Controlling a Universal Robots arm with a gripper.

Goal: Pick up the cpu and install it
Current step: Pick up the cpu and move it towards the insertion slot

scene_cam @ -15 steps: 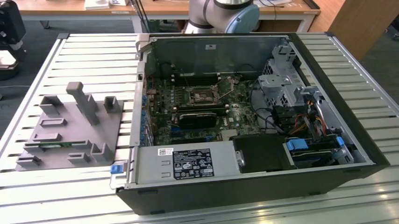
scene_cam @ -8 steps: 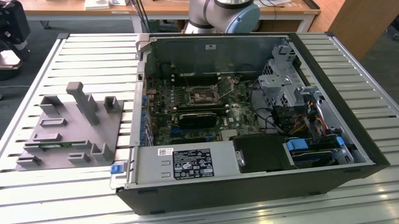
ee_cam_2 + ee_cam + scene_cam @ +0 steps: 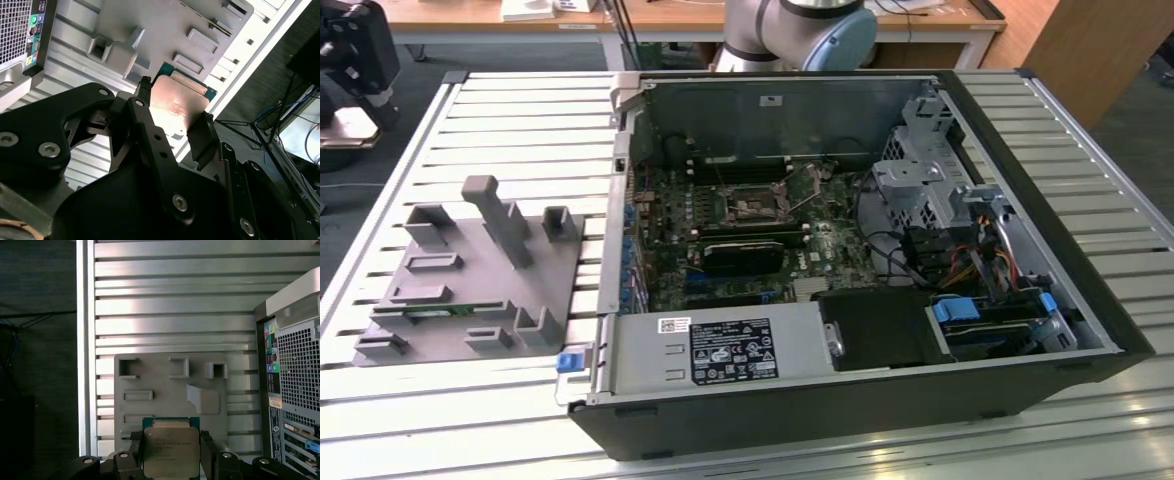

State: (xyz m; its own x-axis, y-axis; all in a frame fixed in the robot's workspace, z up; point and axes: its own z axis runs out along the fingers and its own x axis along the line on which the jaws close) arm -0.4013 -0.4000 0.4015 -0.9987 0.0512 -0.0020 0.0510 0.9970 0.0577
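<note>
Slatted metal table carries an open PC case and a grey fixture; desks stand behind. In the first wrist view my gripper hangs above the fixture, jaws closed partway onto the cpu, pinching two opposite edges. I judge it light, stiff, slick on its lid and fragile underneath: edge grip only, level, gentle squeeze.
</note>
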